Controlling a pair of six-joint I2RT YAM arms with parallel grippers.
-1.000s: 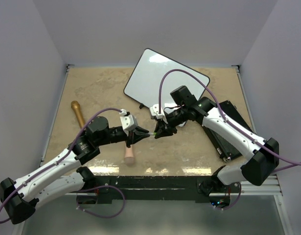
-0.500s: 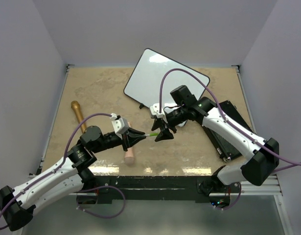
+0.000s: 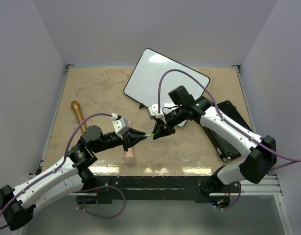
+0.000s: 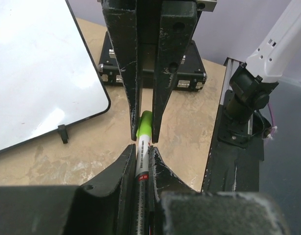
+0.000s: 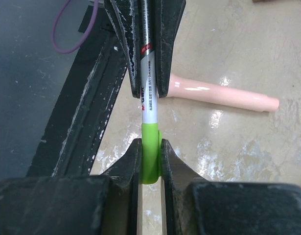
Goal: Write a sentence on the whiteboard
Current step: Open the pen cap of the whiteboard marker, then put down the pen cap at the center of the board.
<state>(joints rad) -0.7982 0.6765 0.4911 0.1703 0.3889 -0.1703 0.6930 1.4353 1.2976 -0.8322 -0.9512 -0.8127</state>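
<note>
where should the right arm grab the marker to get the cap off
The green cap, end-on from the side opposite the left jaws. They clamp the white barrel of the marker, so only the cap sticks out; the right jaws are shut on its flanks.

The left claw (image 3: 142,136), gripping the marker (image 5: 148,105), sits farther left than a second ago, while the right claw (image 3: 154,134), briefly spread, pinches its green cap (image 5: 150,152) again.
</note>
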